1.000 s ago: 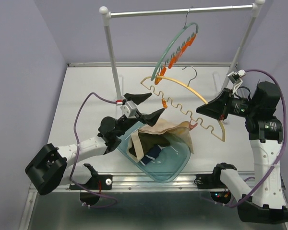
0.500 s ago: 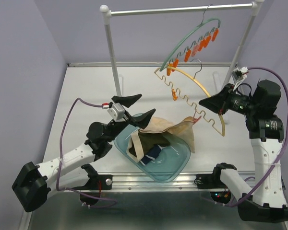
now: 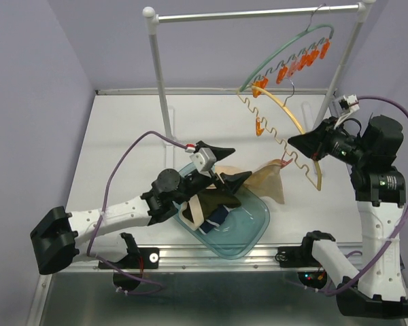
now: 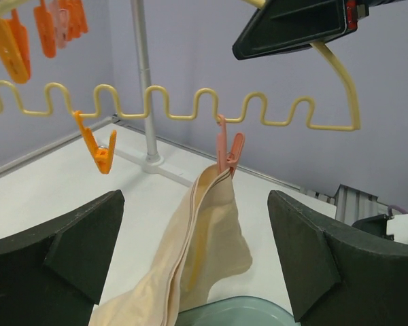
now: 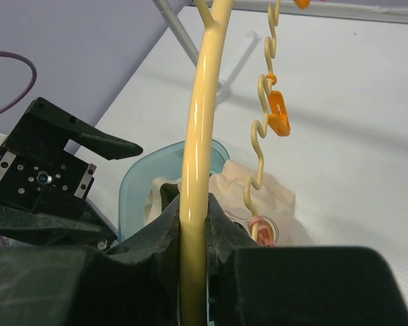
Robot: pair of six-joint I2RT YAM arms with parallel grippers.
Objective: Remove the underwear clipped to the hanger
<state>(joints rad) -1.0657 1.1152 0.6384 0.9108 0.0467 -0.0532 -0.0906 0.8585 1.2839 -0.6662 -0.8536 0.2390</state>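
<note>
Centre frame, beige underwear [image 4: 205, 234] hangs from one pink clip [image 4: 228, 151]; olive brief [image 3: 221, 202] and navy brief [image 3: 216, 217] lie in the tub [image 3: 257, 225]. Left tool [image 3: 240, 163] apart, right tool [image 3: 299, 144] clamping the hanger [image 5: 197, 102].

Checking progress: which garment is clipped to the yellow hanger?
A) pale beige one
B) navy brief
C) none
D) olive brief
A: the pale beige garment hangs from a pink clip on the yellow hanger; the navy brief and olive brief lie in the teal tub.
</note>
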